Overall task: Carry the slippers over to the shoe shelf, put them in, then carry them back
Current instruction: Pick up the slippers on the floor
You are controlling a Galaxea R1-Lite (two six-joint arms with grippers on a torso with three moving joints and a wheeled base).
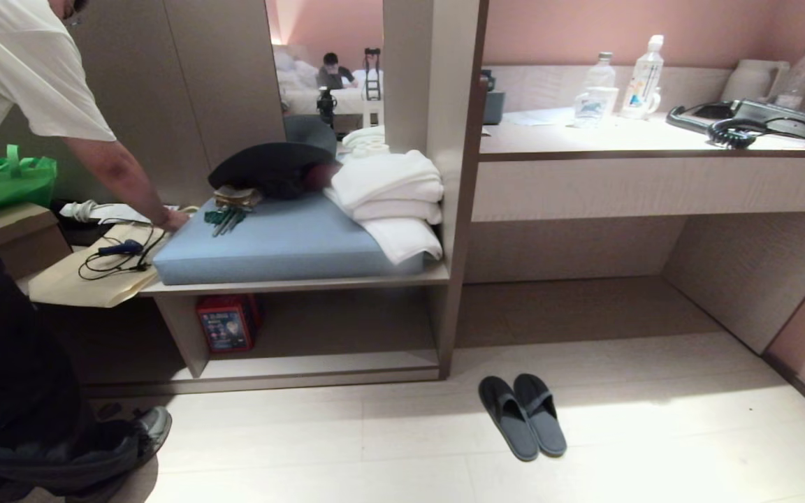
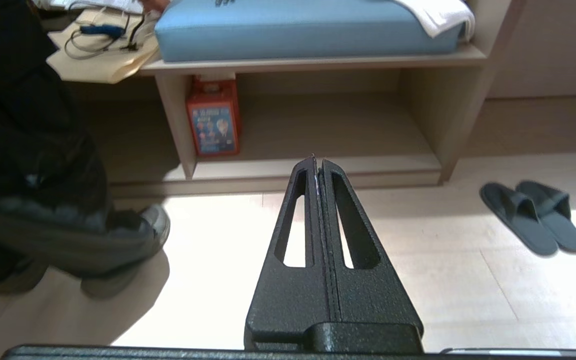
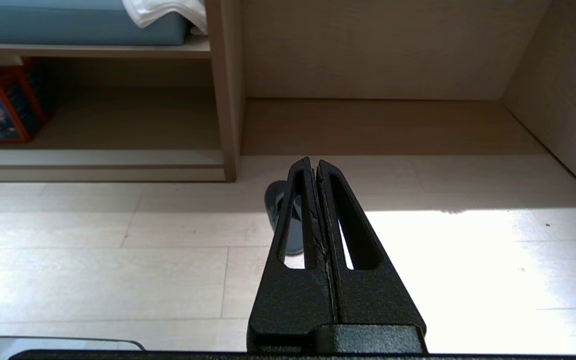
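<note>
Two slippers (image 1: pixel 523 416), paired, touching, on floor right of shoe shelf (image 1: pixel 318 363); long axes running near-to-far, toes far. Right gripper (image 3: pixel 315 162), fingers pressed together, empty, hangs directly before them, nearer; left gripper (image 2: pixel 318 161), likewise closed, lies leftward.

I note the slippers (image 1: pixel 523 416) side by side on the floor (image 1: pixel 654 433), before the table (image 1: pixel 654 143) recess, right of the shoe shelf (image 1: pixel 318 363). A box (image 1: pixel 226 323) stands inside the shelf's left end; a person (image 1: pixel 18 209) stands farther left.
</note>
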